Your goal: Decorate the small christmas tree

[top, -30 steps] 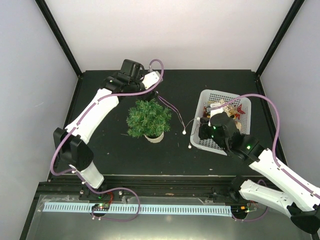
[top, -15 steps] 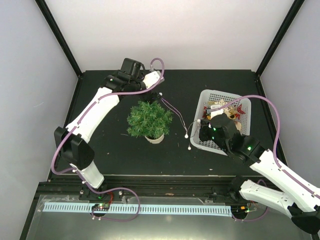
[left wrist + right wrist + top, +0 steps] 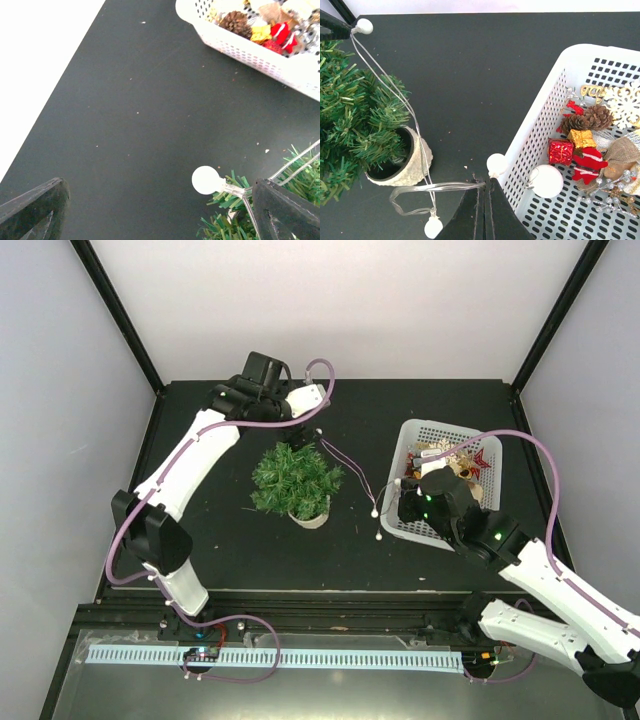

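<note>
Black matte tabletop [image 3: 200, 540], flecked with pale crumbs, enclosed by plain white walls [image 3: 350, 310] and black corner posts [image 3: 120, 315]. A slotted white strip [image 3: 270, 657] lies along the near edge by the arm bases.

Two white-shelled arms with purple cables [image 3: 320, 370] are seen whole only from the overhead camera.

Small christmas tree [image 3: 296, 477]: bushy dark-green bristle needles in a round, rough white pot [image 3: 415, 165]. It stands upright left of centre on the table, well apart from the basket.

White plastic mesh basket [image 3: 455, 426]: rectangular, with perforated walls and floor, right of centre.

Left gripper [image 3: 155, 190]: above the tree's far side, jaws spread wide with nothing between them (a round white bulb [image 3: 205, 180] sits just beside one finger).

Right gripper [image 3: 484, 192]: at the basket's near-left corner, fingers pressed together, pinching the clear wire of the light string [image 3: 345, 458]. The string hangs between the tree's far side and that pincer.

Basket contents, resolved best by the right wrist camera:
- smooth white ball [image 3: 546, 181]
- scaly brown pine cone [image 3: 592, 117]
- glittered cream snowflake [image 3: 625, 102]
- shiny red gift box [image 3: 560, 151]
- gold gift box [image 3: 582, 138]

The left wrist camera gives needle tips, one basket corner with some ornaments and the bulb, little else.
</note>
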`<action>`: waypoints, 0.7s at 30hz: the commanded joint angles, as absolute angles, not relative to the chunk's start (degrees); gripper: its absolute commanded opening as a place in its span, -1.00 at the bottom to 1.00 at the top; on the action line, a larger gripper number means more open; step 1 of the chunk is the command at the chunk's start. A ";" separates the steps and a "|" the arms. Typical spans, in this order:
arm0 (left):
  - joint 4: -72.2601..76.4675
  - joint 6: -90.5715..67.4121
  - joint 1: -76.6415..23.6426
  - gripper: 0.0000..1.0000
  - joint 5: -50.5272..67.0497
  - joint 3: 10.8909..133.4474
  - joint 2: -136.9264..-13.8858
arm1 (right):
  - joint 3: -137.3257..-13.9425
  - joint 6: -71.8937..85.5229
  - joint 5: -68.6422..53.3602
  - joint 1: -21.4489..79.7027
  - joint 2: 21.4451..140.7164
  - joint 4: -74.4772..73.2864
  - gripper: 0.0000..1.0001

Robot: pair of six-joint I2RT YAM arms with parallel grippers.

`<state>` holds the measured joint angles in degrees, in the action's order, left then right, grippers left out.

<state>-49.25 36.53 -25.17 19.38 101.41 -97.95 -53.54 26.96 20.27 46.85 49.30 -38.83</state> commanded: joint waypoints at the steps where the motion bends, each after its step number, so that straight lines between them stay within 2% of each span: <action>1: -49.55 39.29 -24.87 0.98 15.40 103.63 -98.96 | -53.79 26.98 20.88 47.18 49.38 -37.08 -0.98; 7: -49.83 44.43 -24.87 0.97 14.32 103.54 -98.54 | -54.80 26.93 22.09 47.11 50.00 -36.29 -0.98; 13: -48.85 49.83 -24.85 0.86 15.47 103.29 -99.01 | -57.42 27.52 26.46 47.15 51.24 -35.92 -0.98; 21: -45.62 53.37 -24.57 0.86 14.16 103.68 -101.42 | -63.21 26.51 31.53 47.03 55.36 -34.89 -0.98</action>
